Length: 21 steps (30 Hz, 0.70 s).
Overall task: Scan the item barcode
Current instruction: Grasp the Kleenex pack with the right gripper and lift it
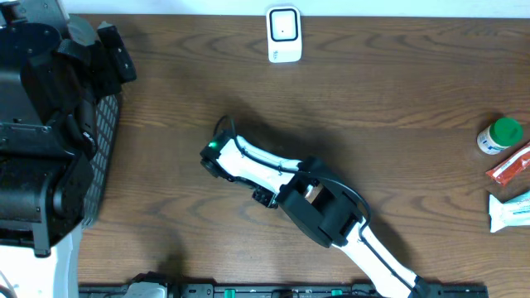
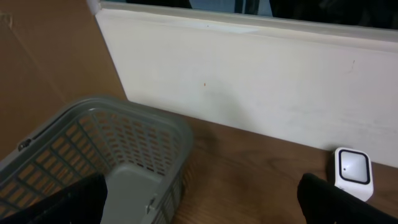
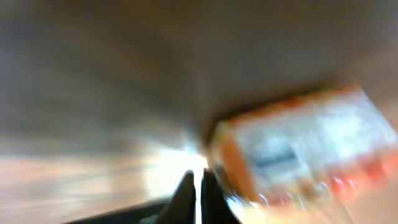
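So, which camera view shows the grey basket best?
The left wrist view: the grey basket shows its rim, its mesh walls and its inside. The overhead view shows only a strip of its mesh side; the left arm covers the rest. The blurred right wrist view shows none of it.

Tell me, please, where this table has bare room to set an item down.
Bare wood lies between the white box-shaped scanner and the green-capped white bottle, and between the grey plastic mesh basket and the right arm. The right edge is crowded: bottle, orange packet, white tube.
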Each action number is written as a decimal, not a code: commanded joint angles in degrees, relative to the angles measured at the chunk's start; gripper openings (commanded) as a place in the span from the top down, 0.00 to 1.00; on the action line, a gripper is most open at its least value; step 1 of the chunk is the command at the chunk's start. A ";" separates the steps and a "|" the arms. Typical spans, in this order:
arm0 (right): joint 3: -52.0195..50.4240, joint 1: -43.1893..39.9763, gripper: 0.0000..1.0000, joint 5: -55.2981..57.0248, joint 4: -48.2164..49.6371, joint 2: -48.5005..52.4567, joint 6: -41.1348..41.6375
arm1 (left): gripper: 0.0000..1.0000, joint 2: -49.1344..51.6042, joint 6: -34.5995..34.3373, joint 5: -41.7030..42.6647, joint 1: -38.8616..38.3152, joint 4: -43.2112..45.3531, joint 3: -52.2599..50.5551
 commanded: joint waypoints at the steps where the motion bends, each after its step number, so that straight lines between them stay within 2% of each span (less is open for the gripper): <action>1: -1.38 -0.48 0.99 15.76 -0.09 1.57 10.10 | 0.02 -0.20 -0.48 -0.20 0.24 -0.11 -0.17; 5: 0.87 -0.48 0.99 17.73 -2.51 1.55 14.34 | 0.02 -0.20 -0.50 -0.20 0.24 -0.11 -0.17; 10: 7.56 1.11 0.97 11.30 -2.75 -1.14 13.68 | 0.02 -0.20 -0.48 -0.20 0.24 -0.11 -0.17; 12: 10.73 1.66 0.83 9.27 -2.75 -3.56 13.51 | 0.02 -0.20 -0.48 -0.20 0.24 -0.11 -0.17; 13: 12.11 1.66 0.71 7.87 -2.60 -4.87 13.68 | 0.02 -0.20 -0.50 -0.20 0.24 -0.11 -0.17; 14: 13.40 1.62 0.54 6.29 -2.32 -6.23 14.05 | 0.02 -0.20 -0.48 -0.20 0.24 -0.11 -0.17; 16: 15.52 0.94 0.25 3.02 -1.55 -9.07 16.44 | 0.02 -0.20 -0.48 -0.20 0.24 -0.11 -0.17; 17: 16.09 0.39 0.02 1.60 -0.81 -10.38 18.47 | 0.02 -0.20 -0.48 -0.20 0.24 -0.11 -0.17; 21: 16.35 -3.23 0.01 -2.27 0.11 -14.47 35.30 | 0.02 -0.20 -0.48 -0.20 0.24 -0.11 -0.17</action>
